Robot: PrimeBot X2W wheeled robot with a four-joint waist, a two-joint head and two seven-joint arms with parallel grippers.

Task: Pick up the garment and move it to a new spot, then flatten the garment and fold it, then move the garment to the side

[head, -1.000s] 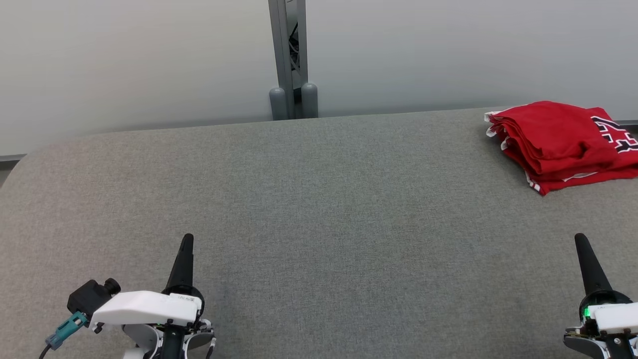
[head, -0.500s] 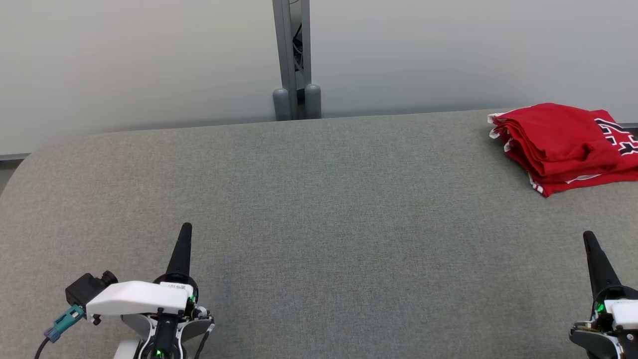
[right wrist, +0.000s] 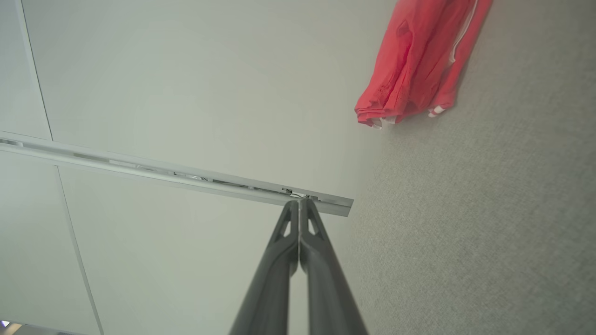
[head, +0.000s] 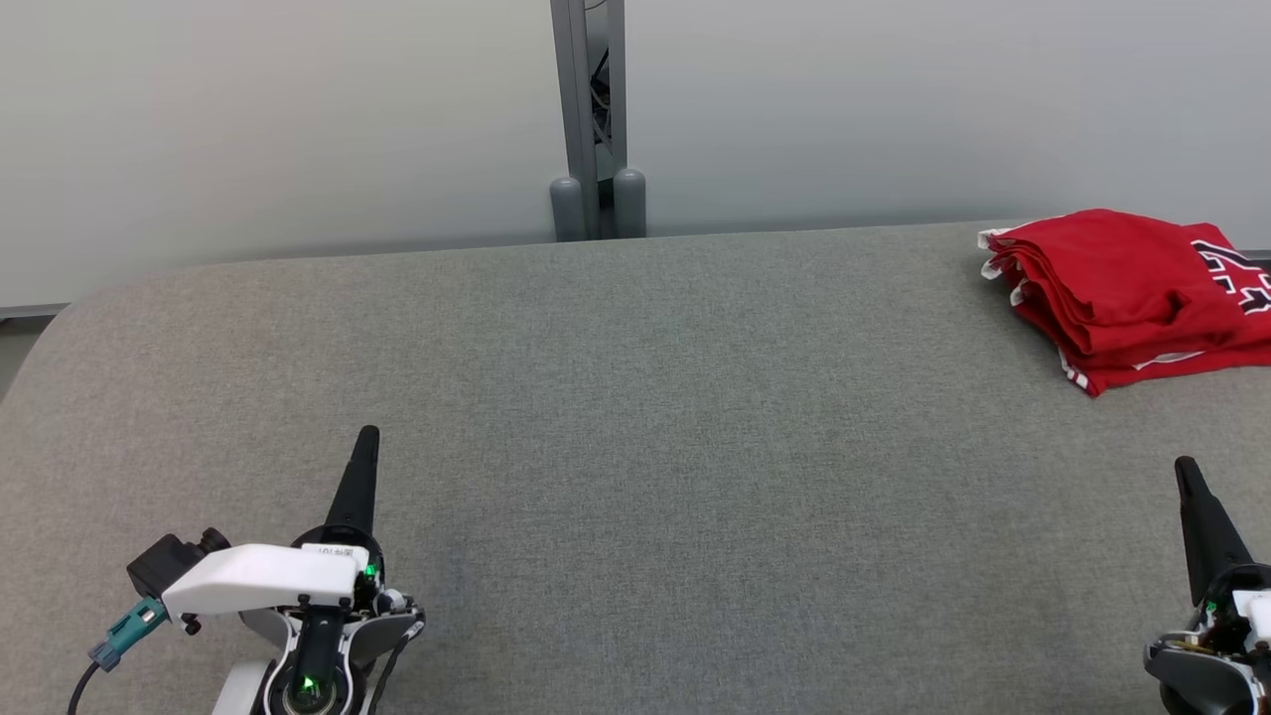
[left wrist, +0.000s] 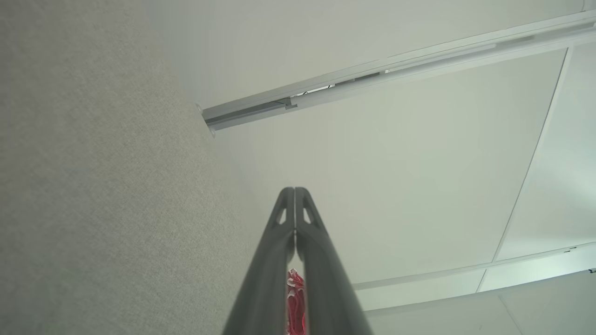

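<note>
**Red garment [head: 1122,288] folded at the far right corner: finish without disturbing it**

On the grey fabric counter [head: 635,447] the garment lies as a folded stack at the far right corner, close to the back edge and the pale wall [head: 298,119]. Its right end runs past the edge of the head view, so I cannot tell whether it sits wholly on the counter.

The left gripper [head: 365,439] is over the near left part of the counter, its two fingers pressed together with nothing between them. The right gripper [head: 1184,467], at the near right, is likewise closed and empty, well apart from the garment.

Judging from this, the fold and the move to the side look done, and what is left is a clean finish. To do that well, keep both arms on the near side, away from the stack. A sweep of the right arm toward the back edge could catch the layered edges at the stack's left end, where white trim [head: 996,268] shows, and pull the fold open. If the stack needs shifting inward, push against its thick folded side with the closed gripper. Pinching the top would likely lift one layer alone.
</note>
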